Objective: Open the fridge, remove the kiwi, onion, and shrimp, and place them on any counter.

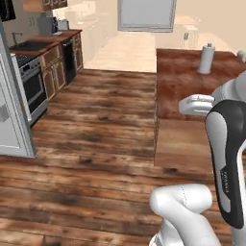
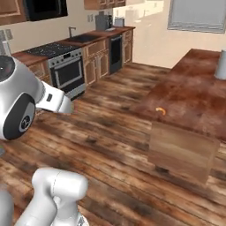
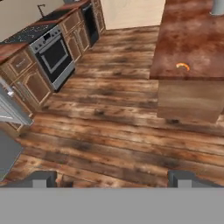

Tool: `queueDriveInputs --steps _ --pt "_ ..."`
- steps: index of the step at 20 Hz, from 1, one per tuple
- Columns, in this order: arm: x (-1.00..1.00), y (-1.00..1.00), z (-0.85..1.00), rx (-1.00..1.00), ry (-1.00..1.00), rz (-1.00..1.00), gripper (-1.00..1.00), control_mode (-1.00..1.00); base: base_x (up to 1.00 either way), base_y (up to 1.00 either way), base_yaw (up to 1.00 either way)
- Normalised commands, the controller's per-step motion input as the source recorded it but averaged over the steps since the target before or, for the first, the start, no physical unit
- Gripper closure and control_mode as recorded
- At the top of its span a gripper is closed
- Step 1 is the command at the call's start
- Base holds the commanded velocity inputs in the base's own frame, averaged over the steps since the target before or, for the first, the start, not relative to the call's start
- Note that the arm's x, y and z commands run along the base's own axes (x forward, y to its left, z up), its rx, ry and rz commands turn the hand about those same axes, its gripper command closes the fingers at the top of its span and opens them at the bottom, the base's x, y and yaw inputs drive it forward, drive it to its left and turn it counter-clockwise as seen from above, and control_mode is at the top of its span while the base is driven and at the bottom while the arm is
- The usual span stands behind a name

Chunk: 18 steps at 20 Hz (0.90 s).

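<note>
My claw hangs released and empty over bare wooden floor, the shrimp lying near the counter's near edge, the fridge cut off by the frame.

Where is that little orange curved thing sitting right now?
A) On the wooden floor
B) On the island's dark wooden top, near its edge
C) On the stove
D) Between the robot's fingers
B: the shrimp lies on the counter close to its near end, seen also from the right base view; the gripper hangs open over the floor with nothing between its tips.
</note>
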Motion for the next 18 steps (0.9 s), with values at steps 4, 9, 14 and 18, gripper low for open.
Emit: queueDriveInputs --steps 4,9,14,18 --pt "0.00 0.00 0.00 0.00 0.00 0.00 -1.00 1.00 -0.49 -0.11 0.86" --pt "0.00 0.00 0.00 0.00 0.00 0.00 -1.00 1.00 -0.36 0.01 0.99" --pt "0.00 0.00 0.00 0.00 0.00 0.00 -1.00 1.00 -0.15 0.14 1.00" --pt "0.00 0.00 0.00 0.00 0.00 0.00 -1.00 1.00 0.02 0.06 1.00"
